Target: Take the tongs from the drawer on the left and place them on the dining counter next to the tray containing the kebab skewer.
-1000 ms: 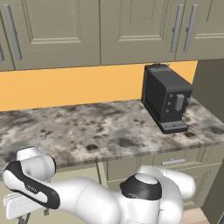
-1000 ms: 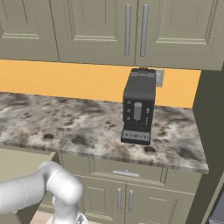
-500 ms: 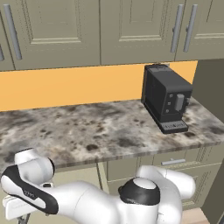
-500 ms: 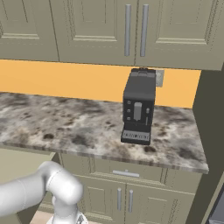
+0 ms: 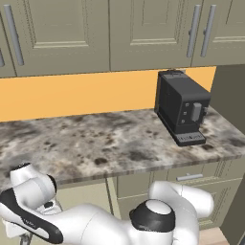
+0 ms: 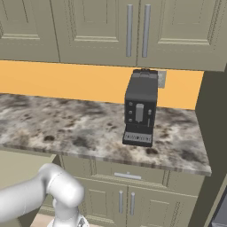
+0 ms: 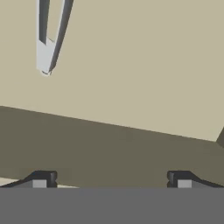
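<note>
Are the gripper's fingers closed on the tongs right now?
No, the gripper stands wide open, and the tongs lie apart on the drawer floor.

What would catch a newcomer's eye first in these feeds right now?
Probably the black coffee machine at the right end of the mottled granite wall counter, against the orange backsplash. Next, in the hand view, the pale metal tongs lying on the drawer's beige floor at upper left, with the open gripper above and not touching them.
</note>
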You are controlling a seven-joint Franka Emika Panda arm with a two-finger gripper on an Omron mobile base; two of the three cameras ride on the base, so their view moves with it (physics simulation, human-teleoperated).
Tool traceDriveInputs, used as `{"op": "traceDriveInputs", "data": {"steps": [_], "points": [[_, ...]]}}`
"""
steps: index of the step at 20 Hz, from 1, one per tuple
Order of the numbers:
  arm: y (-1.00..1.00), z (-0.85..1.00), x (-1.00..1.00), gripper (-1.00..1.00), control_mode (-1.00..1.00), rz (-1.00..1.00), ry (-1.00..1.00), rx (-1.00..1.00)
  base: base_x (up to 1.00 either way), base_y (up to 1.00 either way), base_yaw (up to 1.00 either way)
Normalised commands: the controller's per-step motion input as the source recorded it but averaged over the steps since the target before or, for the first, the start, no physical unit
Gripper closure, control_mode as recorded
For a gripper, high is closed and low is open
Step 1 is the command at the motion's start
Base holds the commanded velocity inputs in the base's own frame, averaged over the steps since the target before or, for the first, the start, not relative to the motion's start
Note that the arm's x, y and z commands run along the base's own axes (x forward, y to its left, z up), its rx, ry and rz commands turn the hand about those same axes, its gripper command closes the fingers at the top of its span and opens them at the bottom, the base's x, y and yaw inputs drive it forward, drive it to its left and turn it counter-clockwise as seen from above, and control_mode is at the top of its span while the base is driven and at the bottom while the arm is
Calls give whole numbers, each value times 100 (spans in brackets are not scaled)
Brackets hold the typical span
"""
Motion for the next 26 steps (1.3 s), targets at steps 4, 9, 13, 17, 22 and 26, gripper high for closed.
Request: {"op": "traceDriveInputs", "data": {"steps": [4, 9, 13, 17, 22, 26], "points": [[0, -9, 18, -100, -100, -4, -6, -3, 0, 0, 0], [0, -12, 0, -100, -100, 0, 0, 0, 0, 0, 0], [0, -18, 9, -100, -100, -1, -1, 0, 0, 0, 0], [0, -20, 14, -100, -100, -2, -3, 0, 0, 0, 0], [0, -14, 3, -100, -100, -2, -5, 0, 0, 0, 0], [6, -3, 0, -100, -100, -4, -5, 0, 0, 0, 0]]}}
